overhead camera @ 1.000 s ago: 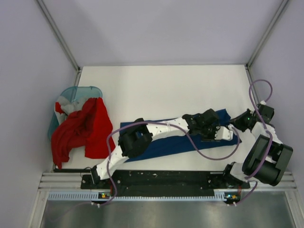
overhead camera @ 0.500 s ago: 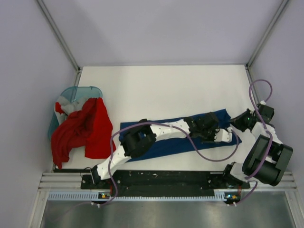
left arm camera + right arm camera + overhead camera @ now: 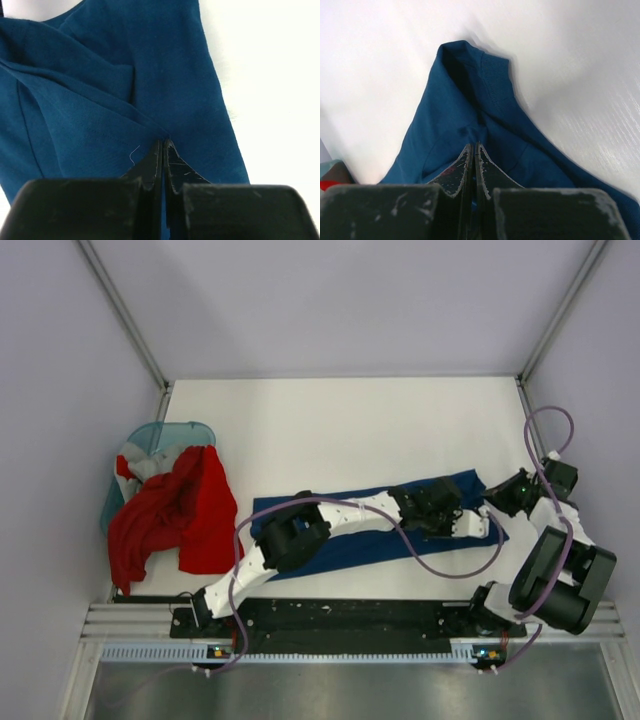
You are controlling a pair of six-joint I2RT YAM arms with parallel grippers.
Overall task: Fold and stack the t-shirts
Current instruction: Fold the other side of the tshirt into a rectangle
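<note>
The dark navy-blue t-shirt (image 3: 350, 540) lies as a long folded strip across the near middle of the table. My left arm reaches over it, and the left gripper (image 3: 484, 527) is at the strip's right end. In the left wrist view that gripper (image 3: 164, 143) is shut on a fold of the navy cloth (image 3: 115, 90). My right gripper (image 3: 497, 502) is down at the same end, and in its own view it (image 3: 473, 146) is shut on the navy cloth (image 3: 470, 100) near the collar. The red t-shirt (image 3: 175, 515) hangs out of the basket, with the grey-white t-shirt (image 3: 135, 460) behind it.
A translucent teal basket (image 3: 160, 433) stands at the left edge of the table against the side wall. White table surface (image 3: 350, 430) spreads beyond the navy strip. Purple cables loop from both arms near the front rail (image 3: 340, 615).
My left gripper has closed onto the navy cloth; it was partly open before. The left arm shifted slightly lower over the strip. The right arm has held still.
</note>
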